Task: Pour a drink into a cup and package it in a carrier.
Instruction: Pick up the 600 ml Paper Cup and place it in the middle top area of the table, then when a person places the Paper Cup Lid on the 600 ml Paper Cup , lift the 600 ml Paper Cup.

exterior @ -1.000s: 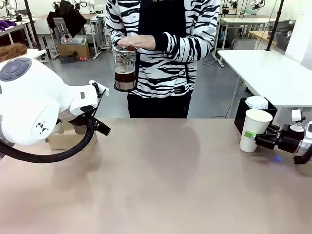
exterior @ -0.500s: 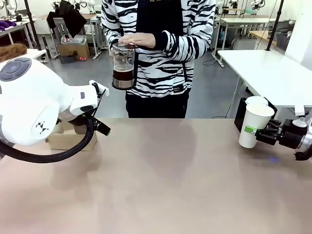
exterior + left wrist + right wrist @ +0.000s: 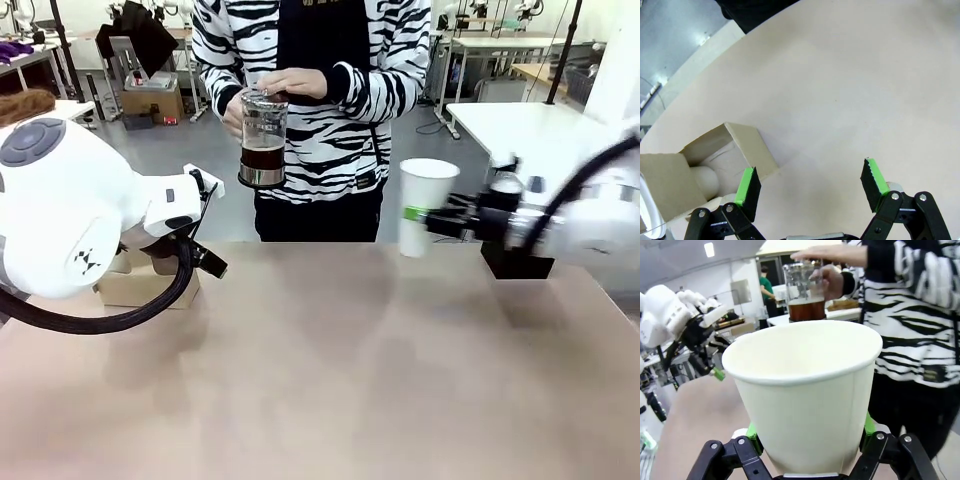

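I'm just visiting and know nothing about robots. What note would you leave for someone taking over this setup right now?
Left gripper: open, empty, over the table beside the carrier.
Right gripper: shut on the cup, upright, held out toward the person.
The person's hands hold the pitcher of drink upright.
Done: cup grasped. Left: pouring, then setting the cup in the carrier.

we see a plain white cup (image 3: 427,205), and a dark brown drink (image 3: 263,157) in a clear glass pitcher (image 3: 263,115) with a silvery base. the person's top (image 3: 390,60) is zebra-striped, black on white. the carrier (image 3: 140,288) is tan cardboard, the table (image 3: 330,380) a pale pinkish beige. the left gripper (image 3: 810,182) and the right gripper (image 3: 810,429) are black with bright green pads (image 3: 747,184); the left arm (image 3: 70,205) is white. the box (image 3: 515,265) is black.
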{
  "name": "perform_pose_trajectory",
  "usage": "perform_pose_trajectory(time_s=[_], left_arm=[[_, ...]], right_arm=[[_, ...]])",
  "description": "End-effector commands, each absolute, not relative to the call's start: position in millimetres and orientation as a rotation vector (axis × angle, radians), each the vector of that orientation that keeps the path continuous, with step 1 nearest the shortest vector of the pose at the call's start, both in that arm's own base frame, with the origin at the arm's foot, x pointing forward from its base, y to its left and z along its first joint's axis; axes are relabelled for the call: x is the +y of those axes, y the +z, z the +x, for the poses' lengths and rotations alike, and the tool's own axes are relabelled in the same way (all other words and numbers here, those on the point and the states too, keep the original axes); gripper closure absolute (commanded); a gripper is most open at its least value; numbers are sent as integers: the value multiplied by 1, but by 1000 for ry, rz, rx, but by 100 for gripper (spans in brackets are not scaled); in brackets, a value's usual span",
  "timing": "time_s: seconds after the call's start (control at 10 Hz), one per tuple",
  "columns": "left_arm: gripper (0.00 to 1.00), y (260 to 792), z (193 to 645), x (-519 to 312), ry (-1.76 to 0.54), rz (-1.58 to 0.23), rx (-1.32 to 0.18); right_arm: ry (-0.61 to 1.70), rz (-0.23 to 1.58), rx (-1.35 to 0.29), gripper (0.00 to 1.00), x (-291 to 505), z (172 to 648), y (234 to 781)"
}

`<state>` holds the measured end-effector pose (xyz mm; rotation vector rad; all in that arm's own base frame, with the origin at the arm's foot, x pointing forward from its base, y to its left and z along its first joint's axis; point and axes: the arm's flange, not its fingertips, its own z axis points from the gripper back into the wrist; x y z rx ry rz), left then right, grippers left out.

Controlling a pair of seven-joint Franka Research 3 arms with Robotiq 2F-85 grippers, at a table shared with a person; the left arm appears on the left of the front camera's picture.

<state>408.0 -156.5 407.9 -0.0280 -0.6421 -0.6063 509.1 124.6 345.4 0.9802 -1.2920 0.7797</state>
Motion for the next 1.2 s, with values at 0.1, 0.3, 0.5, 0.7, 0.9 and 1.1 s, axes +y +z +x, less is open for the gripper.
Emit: perform_pose_trajectory(time_s=[0.1, 0.3, 0.5, 0.7, 0.9, 1.1], left_arm=[[0, 409, 407, -156, -606, -29, -646], [0, 409, 407, -156, -606, -29, -646], [0, 409, 407, -156, -606, -29, -646], [0, 409, 407, -156, -606, -29, -646], [0, 409, 407, -156, -606, -29, -646], [0, 409, 407, -156, -606, -29, -646]], right_arm=[[743, 973, -1282, 17, 181, 574, 305], [745, 938, -1302, 17, 205, 595, 273], [762, 902, -1335, 17, 208, 606, 261], [754, 984, -1259, 17, 202, 593, 264], [754, 984, -1259, 17, 202, 593, 264], [754, 984, -1259, 17, 202, 593, 264]])
